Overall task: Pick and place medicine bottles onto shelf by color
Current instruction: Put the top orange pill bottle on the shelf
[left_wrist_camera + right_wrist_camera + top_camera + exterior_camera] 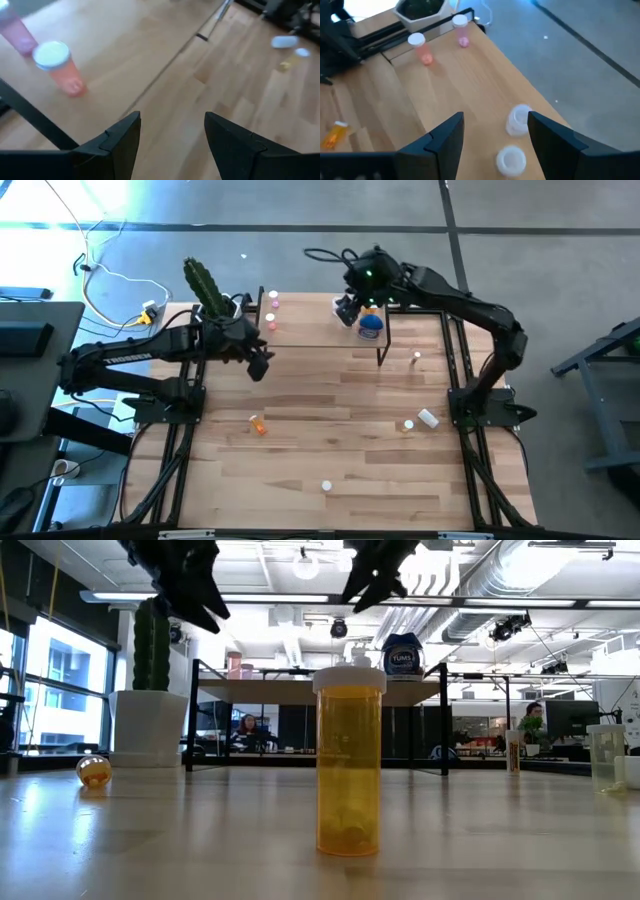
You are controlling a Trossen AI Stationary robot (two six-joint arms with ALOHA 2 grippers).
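We judge the step in hand to be a fetch: both arms are over the low light-wood shelf on thin black legs (320, 330) with nothing in their grip, so the next bottle must come from the tabletop.

To do it well, we advise matching colour first. Two pink white-capped bottles (422, 49) stand at one end of the shelf and the squat blue bottle (371, 325) at the other, with two small white bottles (518, 120) near it.

An orange bottle lying on its side (259, 424) is well apart from the shelf; it calls for a low approach.

The left gripper (172, 132) hangs at the shelf's edge, jaws parted and empty. The right gripper (495, 131) hovers above the white bottles, jaws likewise parted, touching nothing.
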